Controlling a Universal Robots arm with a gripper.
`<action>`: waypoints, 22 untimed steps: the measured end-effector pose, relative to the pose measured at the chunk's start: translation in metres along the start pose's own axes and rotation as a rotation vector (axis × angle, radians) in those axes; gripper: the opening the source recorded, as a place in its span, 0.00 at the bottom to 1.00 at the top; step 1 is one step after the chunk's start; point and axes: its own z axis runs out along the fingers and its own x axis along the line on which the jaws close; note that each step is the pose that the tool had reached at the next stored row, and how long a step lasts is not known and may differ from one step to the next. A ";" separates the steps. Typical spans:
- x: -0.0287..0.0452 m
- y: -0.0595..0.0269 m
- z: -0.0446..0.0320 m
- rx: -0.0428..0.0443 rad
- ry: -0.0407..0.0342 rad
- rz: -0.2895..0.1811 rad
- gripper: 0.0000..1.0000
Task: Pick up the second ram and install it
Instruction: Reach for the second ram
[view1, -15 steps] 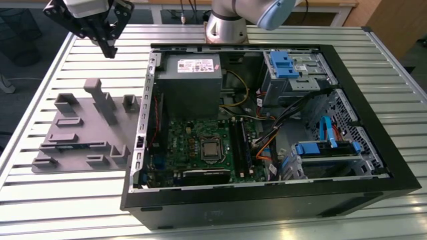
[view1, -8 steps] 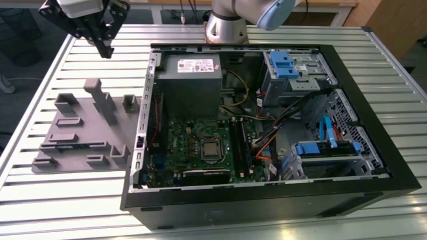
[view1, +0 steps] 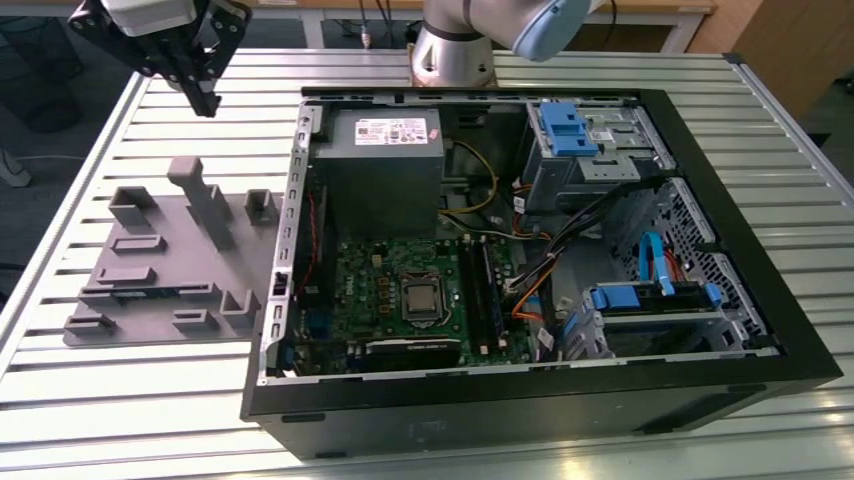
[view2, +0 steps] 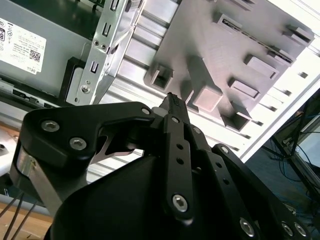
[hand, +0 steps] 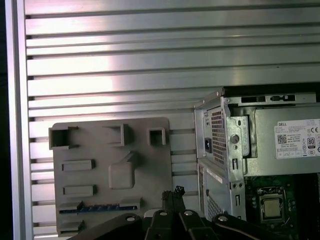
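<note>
1. Hovering above the slatted table (view1: 160, 140), the gripper (view1: 204, 103) has its jaws drawn nearly together, with nothing between them.
2. The second ram (hand: 98, 207), a blue stick, lies in a slot of the grey holder (hand: 100, 145), below the jaws and well apart from them.
3. The open computer case (view1: 534, 395) stands beside the holder.

Tray (view1: 174, 265) on table (view1: 134, 400), at the exterior view's left of computer case (view1: 534, 400), second ram (hand: 97, 207) in a tray slot
</note>
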 end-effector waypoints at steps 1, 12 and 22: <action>0.0008 -0.0001 0.0000 0.0000 0.0000 0.000 0.11; 0.0085 -0.0084 -0.0004 -0.0004 0.0000 0.000 0.11; 0.0102 -0.0135 0.0002 0.0004 0.0089 0.000 0.11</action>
